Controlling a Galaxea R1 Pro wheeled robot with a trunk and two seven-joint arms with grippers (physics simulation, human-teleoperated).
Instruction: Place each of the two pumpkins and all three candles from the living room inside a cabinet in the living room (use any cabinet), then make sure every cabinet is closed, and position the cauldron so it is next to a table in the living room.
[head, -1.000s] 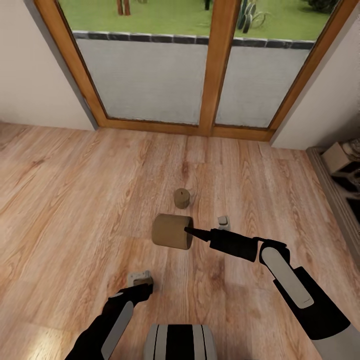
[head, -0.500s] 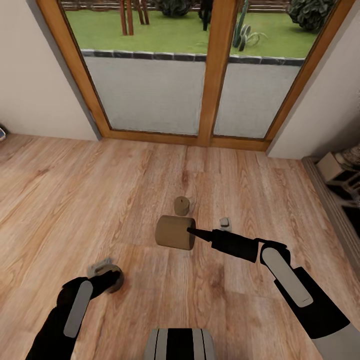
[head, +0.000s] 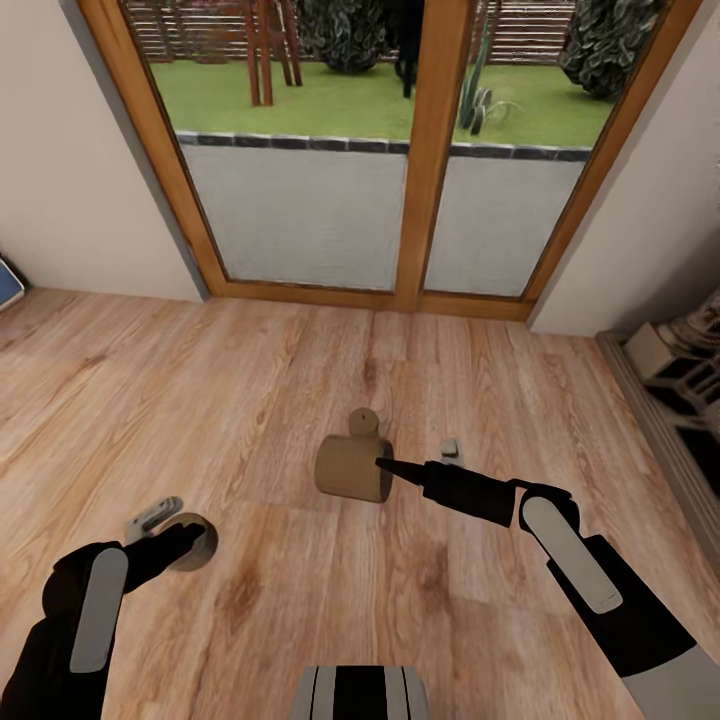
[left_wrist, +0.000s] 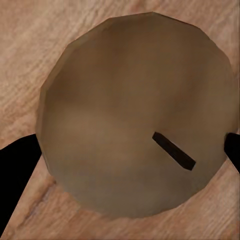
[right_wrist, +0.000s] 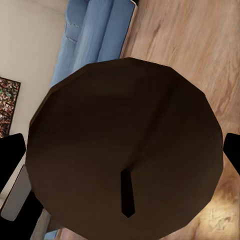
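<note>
Two candles held, one on the floor

The right pincer (head: 383, 464) grips a brown candle (head: 351, 468) on its side above the wooden floor (head: 260, 400), its wick end filling the right wrist view (right_wrist: 125, 150) (dark there, with a blue sofa (right_wrist: 100, 35) behind). The left pincer (head: 190, 538) clamps a second candle (head: 193, 541), seen wick-on from the left wrist (left_wrist: 135, 115). A third candle (head: 363, 421) stands upright on the floor just beyond the right-hand one, before the glazed doors (head: 400, 200).
</note>
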